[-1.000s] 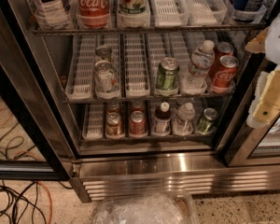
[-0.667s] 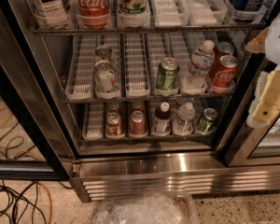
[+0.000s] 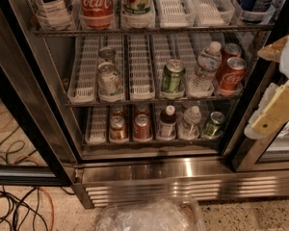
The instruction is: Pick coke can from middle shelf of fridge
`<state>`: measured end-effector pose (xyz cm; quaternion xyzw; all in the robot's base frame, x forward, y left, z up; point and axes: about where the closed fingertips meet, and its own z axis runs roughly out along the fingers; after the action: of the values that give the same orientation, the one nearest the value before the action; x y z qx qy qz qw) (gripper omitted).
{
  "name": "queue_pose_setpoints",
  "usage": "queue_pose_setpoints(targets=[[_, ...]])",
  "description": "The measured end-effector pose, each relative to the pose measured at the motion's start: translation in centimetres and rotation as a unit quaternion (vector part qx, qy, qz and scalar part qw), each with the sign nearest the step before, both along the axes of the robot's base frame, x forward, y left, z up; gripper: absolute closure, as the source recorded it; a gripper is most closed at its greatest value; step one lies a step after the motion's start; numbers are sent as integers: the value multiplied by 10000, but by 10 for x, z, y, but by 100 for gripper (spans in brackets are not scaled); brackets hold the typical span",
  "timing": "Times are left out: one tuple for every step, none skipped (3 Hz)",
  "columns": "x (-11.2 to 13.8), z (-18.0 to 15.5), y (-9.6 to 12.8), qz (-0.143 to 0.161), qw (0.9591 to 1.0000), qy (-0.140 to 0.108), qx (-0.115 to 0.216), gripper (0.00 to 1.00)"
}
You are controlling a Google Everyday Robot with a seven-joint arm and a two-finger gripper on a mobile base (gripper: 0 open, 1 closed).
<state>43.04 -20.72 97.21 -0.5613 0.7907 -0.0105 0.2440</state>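
Currently: coke can (image 3: pixel 231 74) upright, axis vertical; end effector (image 3: pixel 274 113) near, rightward.

The fridge (image 3: pixel 149 174) has a brushed, glossy steel base; the middle shelf (image 3: pixel 139 101) is grey metal wire with matt white plastic dividers; the coke can (image 3: pixel 231 73) is shiny aluminium; the gripper (image 3: pixel 274 113), at the right edge, looks matt cream plastic.

the cream two-finger gripper (image 3: pixel 273 115), right of the grey wire middle shelf (image 3: pixel 135 101), is cut by the right edge. the small red aluminium coke can (image 3: pixel 231 74) half hides another red can (image 3: pixel 229 52) behind.
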Motion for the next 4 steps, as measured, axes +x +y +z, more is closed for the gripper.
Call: queue_pose_setpoints(targets=[[-1,-9,13,-201,9974,-317,609,0],[3,-21,30,-326,9908,-646,1147,0],[6,-32,44,-424,9820,-1041,1517,0],[13,-41,52,-558,9708,-1447,1828,0]])
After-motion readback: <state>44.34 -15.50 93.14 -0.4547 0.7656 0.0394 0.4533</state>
